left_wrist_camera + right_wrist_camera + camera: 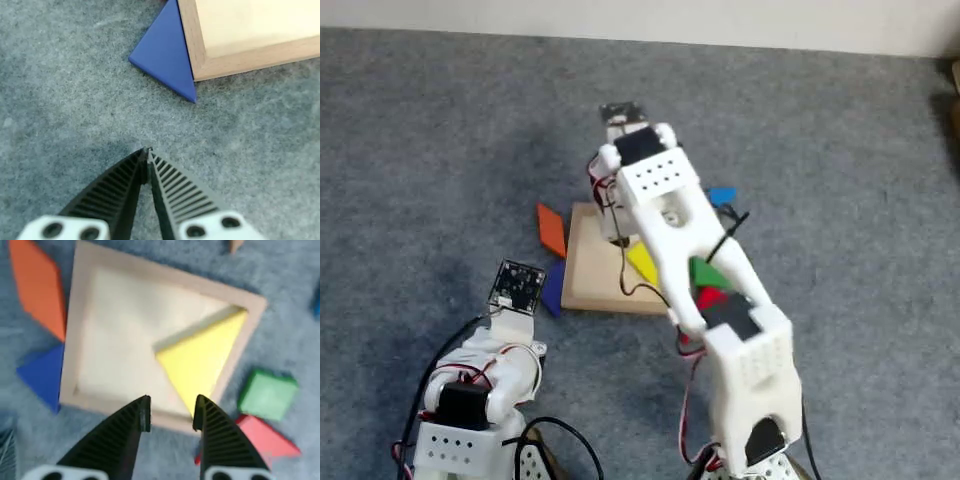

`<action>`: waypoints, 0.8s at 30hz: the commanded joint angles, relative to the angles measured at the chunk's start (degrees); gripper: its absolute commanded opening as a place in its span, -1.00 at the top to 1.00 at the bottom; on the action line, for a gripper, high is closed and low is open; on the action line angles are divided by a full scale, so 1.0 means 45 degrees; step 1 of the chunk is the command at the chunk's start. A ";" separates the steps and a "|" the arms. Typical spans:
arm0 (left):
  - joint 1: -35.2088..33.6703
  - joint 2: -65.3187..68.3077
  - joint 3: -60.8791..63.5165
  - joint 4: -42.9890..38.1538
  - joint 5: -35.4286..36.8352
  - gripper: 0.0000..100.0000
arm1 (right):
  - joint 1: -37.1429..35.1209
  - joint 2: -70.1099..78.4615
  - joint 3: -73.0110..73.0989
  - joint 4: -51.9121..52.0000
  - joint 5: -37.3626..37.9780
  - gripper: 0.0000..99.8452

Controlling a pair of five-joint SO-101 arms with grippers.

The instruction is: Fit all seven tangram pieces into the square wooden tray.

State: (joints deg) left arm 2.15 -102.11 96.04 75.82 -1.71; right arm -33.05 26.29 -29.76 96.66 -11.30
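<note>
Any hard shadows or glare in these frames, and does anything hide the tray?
High view: soft, even light, no glare; the right arm hides much of the tray. Left wrist view: a faint shadow lies on the carpet around the shut left tool. Right wrist view: a dark band edges the yellow triangle; no glare on the tray.

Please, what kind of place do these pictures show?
Probably an indoor robot test bench: two white arms on a grey carpet-like surface, and a wooden tray with a yellow tangram piece inside.
</note>
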 commanded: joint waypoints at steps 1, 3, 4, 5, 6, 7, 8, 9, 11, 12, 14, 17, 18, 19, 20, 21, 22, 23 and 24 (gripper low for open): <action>-0.0107 -0.0420 0.0244 0.0059 -0.0098 0.99 | -0.0010 -0.2081 0.0127 0.0869 0.0020 0.73; -0.0107 -0.0420 0.0244 0.0059 -0.0098 0.99 | -0.0010 -0.2960 0.1338 0.0830 0.0020 0.73; -0.0107 -0.0420 0.0244 0.0059 -0.0098 0.99 | 0.0010 -0.3409 0.2002 0.0791 0.0000 0.73; -0.0107 -0.0420 0.0244 0.0059 -0.0098 0.99 | 0.0107 -0.3917 0.2725 0.0713 0.0000 0.73; -0.0107 -0.0420 0.0244 0.0059 -0.0098 0.99 | 0.0205 -0.4503 0.3448 0.0596 -0.0020 0.73; -0.0107 -0.0420 0.0244 0.0059 -0.0098 0.99 | 0.0283 -0.5109 0.4190 0.0400 -0.0176 0.73; -0.0107 -0.0420 0.0244 0.0059 -0.0098 0.99 | 0.0459 -0.5792 0.5011 0.0088 -0.0449 0.73; -0.0107 -0.0420 0.0244 0.0059 -0.0098 0.99 | 0.0694 -0.6515 0.5890 -0.0303 -0.0664 0.73; -0.0107 -0.0420 0.0244 0.0059 -0.0098 0.99 | 0.1143 -0.7980 0.7687 -0.1241 -0.0938 0.73; -0.0107 -0.0420 0.0244 0.0059 -0.0098 0.99 | 0.1436 -0.8703 0.8567 -0.1670 -0.1016 0.73; -0.0107 -0.0420 0.0244 0.0059 -0.0098 0.99 | 0.2061 -1.0168 1.0305 -0.2589 -0.0977 0.73; -0.0107 -0.0420 0.0244 0.0059 -0.0098 0.99 | 0.2979 -1.1907 1.2845 -0.4405 -0.0899 0.73; -0.0107 -0.0420 0.0244 0.0059 -0.0098 0.99 | 0.3214 -1.2357 1.3763 -0.5167 -0.0899 0.73; -0.0107 -0.0420 0.0244 0.0059 -0.0098 0.99 | 0.3390 -1.2708 1.4603 -0.5851 -0.0977 0.73; -0.0107 -0.0420 0.0244 0.0059 -0.0098 0.99 | 0.3429 -1.3021 1.5463 -0.6261 -0.0918 0.73; -0.0107 -0.0420 0.0244 0.0059 -0.0098 0.99 | 0.3429 -1.3216 1.6225 -0.6437 -0.0918 0.73; -0.0107 -0.0420 0.0244 0.0059 -0.0098 0.99 | 0.3448 -1.3333 1.6869 -0.6476 -0.0918 0.73; -0.0107 -0.0420 0.0244 0.0059 -0.0098 0.99 | 0.3487 -1.3353 1.7495 -0.6476 -0.0977 0.73; -0.0107 -0.0420 0.0244 0.0059 -0.0098 0.99 | 0.3526 -1.3353 1.7983 -0.6379 -0.0977 0.73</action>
State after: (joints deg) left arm 2.15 -102.11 96.04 75.82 -1.71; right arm -18.55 -30.86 45.41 69.23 -15.16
